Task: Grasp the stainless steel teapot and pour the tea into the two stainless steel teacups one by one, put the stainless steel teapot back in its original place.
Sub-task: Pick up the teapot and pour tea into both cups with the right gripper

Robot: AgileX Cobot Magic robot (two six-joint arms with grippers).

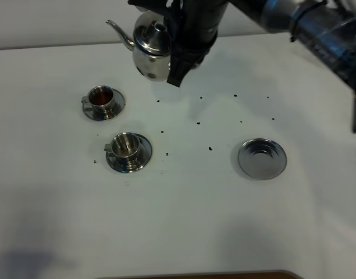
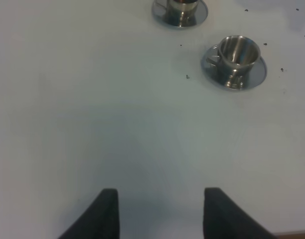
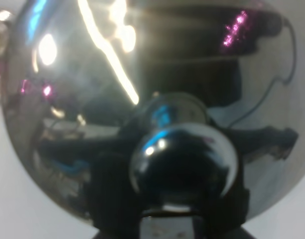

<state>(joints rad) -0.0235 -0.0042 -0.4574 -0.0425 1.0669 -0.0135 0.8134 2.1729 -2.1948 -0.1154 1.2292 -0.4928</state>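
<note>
The stainless steel teapot (image 1: pixel 150 49) hangs in the air above the back of the table, its spout (image 1: pixel 118 30) pointing left. My right gripper (image 1: pixel 175 61) is shut on its handle side. In the right wrist view the pot's shiny body (image 3: pixel 92 99) fills the picture. Two stainless steel teacups stand on saucers at the left. The far cup (image 1: pixel 102 100) holds reddish-brown tea, and the near cup (image 1: pixel 127 146) shows only bare steel inside. My left gripper (image 2: pixel 160 211) hovers open over bare table, well short of the near cup (image 2: pixel 237 54) and the far cup (image 2: pixel 180 6).
A round steel dish (image 1: pixel 262 158) lies on the white table (image 1: pixel 184 221) at the right with nothing on it. Small dark specks (image 1: pixel 199 122) are scattered between the cups and the dish. A brown edge (image 1: pixel 224 274) shows at the table's front.
</note>
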